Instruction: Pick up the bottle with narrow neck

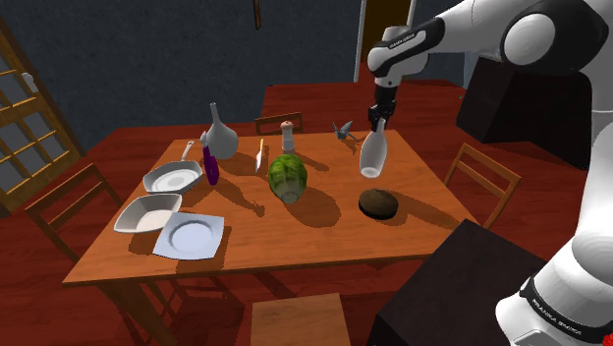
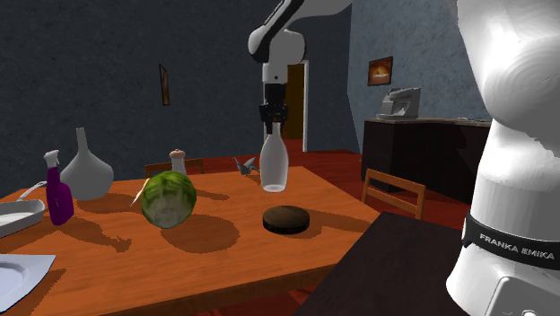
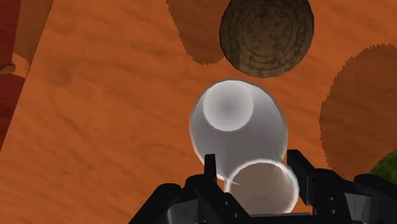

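A white bottle with a narrow neck [image 1: 372, 155] hangs a little above the wooden table [image 1: 324, 231], slightly tilted. My black gripper [image 1: 378, 120] is shut on its neck from above. In the second exterior view the bottle [image 2: 274, 166] hangs under the gripper [image 2: 273, 118], over the table's far right part. In the wrist view the bottle's body [image 3: 238, 127] extends away from the gripper [image 3: 252, 160], and the fingers [image 3: 210, 168] clasp the neck on both sides.
A dark round disc [image 1: 378, 203] lies just below the bottle. A green melon [image 1: 287, 177], a shaker [image 1: 287, 133], a grey flask-shaped vase [image 1: 218, 138], a purple spray bottle [image 1: 209, 163], a pan [image 1: 172, 179], a bowl [image 1: 147, 213] and a plate [image 1: 189, 236] fill the shoulder view's left. Chairs surround the table.
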Motion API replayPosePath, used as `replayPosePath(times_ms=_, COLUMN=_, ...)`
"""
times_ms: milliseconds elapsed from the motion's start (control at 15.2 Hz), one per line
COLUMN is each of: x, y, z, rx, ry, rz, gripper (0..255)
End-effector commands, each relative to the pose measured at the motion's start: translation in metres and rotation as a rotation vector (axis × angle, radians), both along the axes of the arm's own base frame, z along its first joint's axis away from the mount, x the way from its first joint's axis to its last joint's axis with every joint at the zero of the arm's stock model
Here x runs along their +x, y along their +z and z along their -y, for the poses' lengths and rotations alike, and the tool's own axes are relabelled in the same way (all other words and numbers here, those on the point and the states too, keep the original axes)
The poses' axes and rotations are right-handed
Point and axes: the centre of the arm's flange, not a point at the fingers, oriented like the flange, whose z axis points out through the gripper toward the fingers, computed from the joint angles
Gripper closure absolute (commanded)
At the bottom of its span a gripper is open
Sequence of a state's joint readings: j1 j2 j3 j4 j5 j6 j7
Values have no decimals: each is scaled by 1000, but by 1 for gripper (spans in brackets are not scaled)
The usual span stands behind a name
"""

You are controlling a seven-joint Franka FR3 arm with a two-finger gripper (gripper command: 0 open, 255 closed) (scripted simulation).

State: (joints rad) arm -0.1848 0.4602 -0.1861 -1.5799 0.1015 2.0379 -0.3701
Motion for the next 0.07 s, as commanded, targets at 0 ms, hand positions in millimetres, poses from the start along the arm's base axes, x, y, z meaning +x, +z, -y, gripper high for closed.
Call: replayPosePath(times_ms=0, x=0, y=4, z=0, rx=0, ry=0, rz=0, gripper=255)
